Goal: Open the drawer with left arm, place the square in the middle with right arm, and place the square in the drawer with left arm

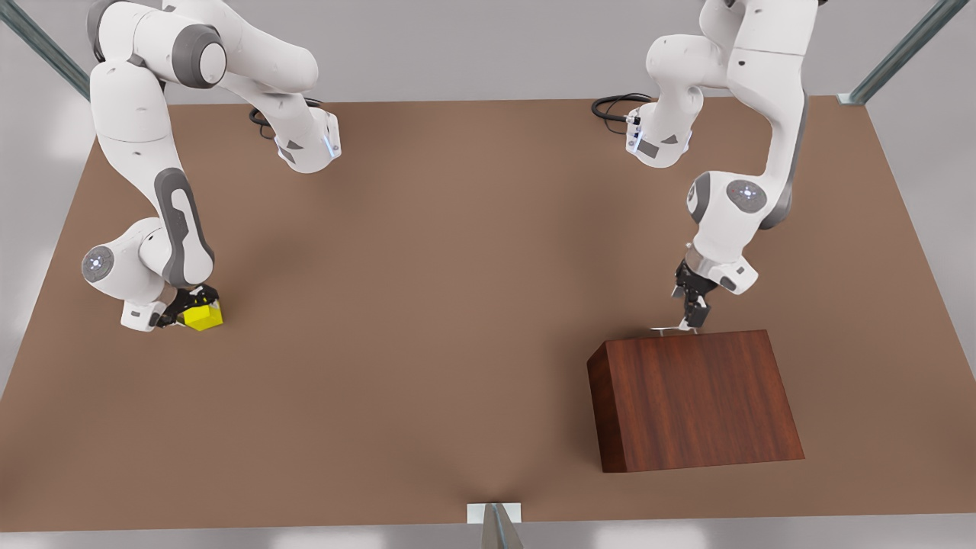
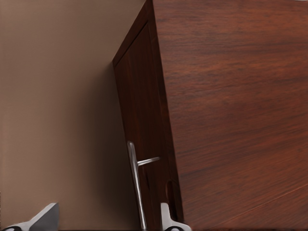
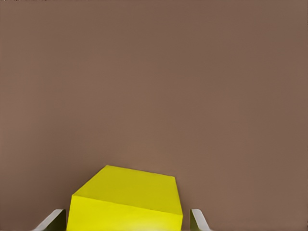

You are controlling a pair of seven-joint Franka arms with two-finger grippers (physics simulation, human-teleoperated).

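- left gripper spread open around the drawer handle, cabinet just beyond it
- right gripper straddles the square; can't tell if clamped
- bare tabletop between them

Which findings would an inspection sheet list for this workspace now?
Surface: brown table, flat.
Job's things: drawer shut, silver handle on it; yellow cube near the front view's left edge.
Clutter: nothing seen.
Grippers: left gripper at the handle, jaws open either side of it; right gripper at the cube, jaws flanking it, contact unclear.
Cables: black loops at the arm bases.
Surroundings: grey floor, metal frame bars.
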